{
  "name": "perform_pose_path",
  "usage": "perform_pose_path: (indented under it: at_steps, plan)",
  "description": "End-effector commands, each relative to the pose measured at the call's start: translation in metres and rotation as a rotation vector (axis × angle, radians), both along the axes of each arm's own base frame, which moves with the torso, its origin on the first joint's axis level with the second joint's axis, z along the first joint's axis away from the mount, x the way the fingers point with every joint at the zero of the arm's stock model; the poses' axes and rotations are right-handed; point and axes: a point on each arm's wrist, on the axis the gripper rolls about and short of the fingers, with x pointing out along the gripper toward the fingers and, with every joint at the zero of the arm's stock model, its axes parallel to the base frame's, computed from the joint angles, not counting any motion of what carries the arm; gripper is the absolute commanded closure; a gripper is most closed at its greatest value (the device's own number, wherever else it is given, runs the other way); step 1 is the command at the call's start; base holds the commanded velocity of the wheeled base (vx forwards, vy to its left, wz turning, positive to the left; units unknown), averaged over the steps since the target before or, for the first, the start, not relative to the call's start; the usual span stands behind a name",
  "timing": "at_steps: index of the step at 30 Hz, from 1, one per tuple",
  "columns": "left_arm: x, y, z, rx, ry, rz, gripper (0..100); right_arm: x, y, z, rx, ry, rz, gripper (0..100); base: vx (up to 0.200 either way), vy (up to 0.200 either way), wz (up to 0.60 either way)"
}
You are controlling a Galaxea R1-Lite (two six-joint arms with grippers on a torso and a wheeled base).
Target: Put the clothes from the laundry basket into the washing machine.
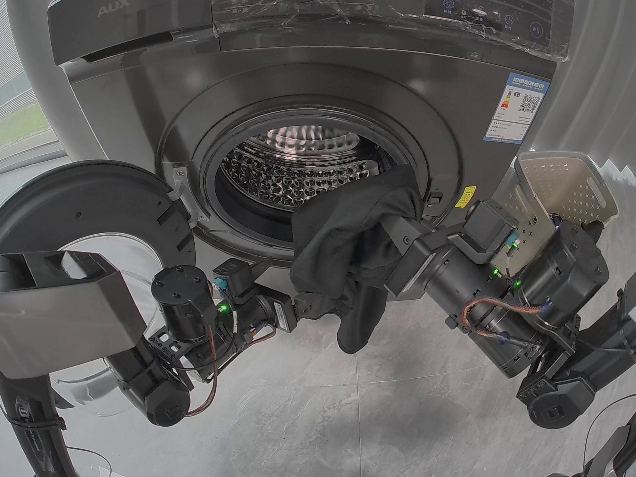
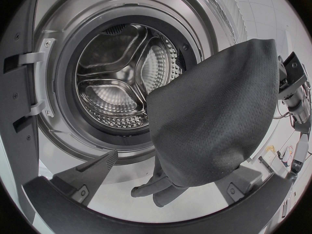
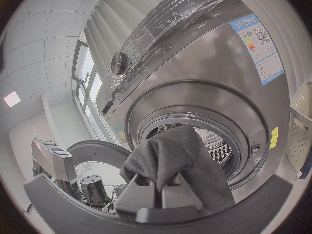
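Grey floor [image 1: 397, 405] runs under one front-loading washer [image 1: 132, 101], whose one round door [image 1: 86, 200] stands open to the robot's left, showing a drum [image 1: 291, 173] with no laundry visible inside. One pale basket [image 1: 563, 180] stands just beside the washer on the right; what it holds I cannot tell. One dark garment [image 1: 351, 246] hangs in front of the lower right rim of the opening, its top at the mouth and its tail dangling toward the floor. Of the two end effectors, the right end effector [image 3: 158, 194] is pinched closed on the garment's upper fold, and the left end effector [image 1: 306, 311] sits spread wide below the opening, by the garment's lower edge. The step in hand looks like loading this garment; the next move likely calls for carrying it into the drum before letting go, so the hanging tail does not drag it back out over the rim
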Motion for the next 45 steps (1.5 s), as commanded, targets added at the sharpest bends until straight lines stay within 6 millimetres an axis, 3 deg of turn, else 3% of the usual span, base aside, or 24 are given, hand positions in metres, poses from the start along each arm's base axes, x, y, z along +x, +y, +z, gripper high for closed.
perform_pose_path:
  at_steps: [1, 16, 17, 25, 30, 33, 38, 39, 43, 45]
  plan:
    - [0.004, -0.007, -0.006, 0.004, 0.006, -0.011, 0, 0.0, 0.001, -0.001, -0.003, 0.002, 0.002, 100, 0.0, 0.0, 0.0]
    - [0.007, -0.025, -0.004, -0.021, -0.022, -0.053, 0, -0.001, 0.003, -0.002, -0.003, 0.004, 0.01, 100, 0.0, 0.0, 0.0]
    - [0.007, -0.025, -0.004, -0.022, -0.023, -0.053, 100, -0.001, 0.003, -0.002, -0.003, 0.004, 0.01, 100, 0.0, 0.0, 0.0]
    - [0.007, -0.023, 0.002, -0.037, -0.037, -0.047, 100, -0.001, 0.003, -0.002, -0.004, 0.005, 0.008, 100, 0.0, 0.0, 0.0]
    - [-0.001, -0.015, 0.021, -0.064, -0.064, -0.04, 100, 0.001, 0.001, -0.002, -0.003, 0.004, -0.001, 100, 0.0, 0.0, 0.0]
    - [-0.015, -0.006, 0.033, -0.073, -0.075, -0.043, 100, 0.003, -0.001, -0.003, -0.006, 0.007, -0.01, 100, 0.0, 0.0, 0.0]
    - [-0.06, 0.023, 0.053, -0.07, -0.072, -0.069, 100, 0.015, -0.008, -0.019, -0.045, 0.046, -0.053, 100, 0.0, 0.0, 0.0]
    - [-0.068, 0.028, 0.054, -0.066, -0.07, -0.089, 100, 0.015, -0.009, -0.022, -0.054, 0.054, -0.055, 0, 0.0, 0.0, 0.0]
    - [-0.085, 0.039, 0.065, -0.077, -0.095, -0.158, 100, 0.015, -0.009, -0.026, -0.06, 0.075, -0.052, 0, 0.0, 0.0, 0.0]
    - [-0.092, 0.043, 0.074, -0.116, -0.11, -0.188, 100, 0.011, -0.013, -0.037, -0.094, 0.115, -0.049, 0, 0.0, 0.0, 0.0]
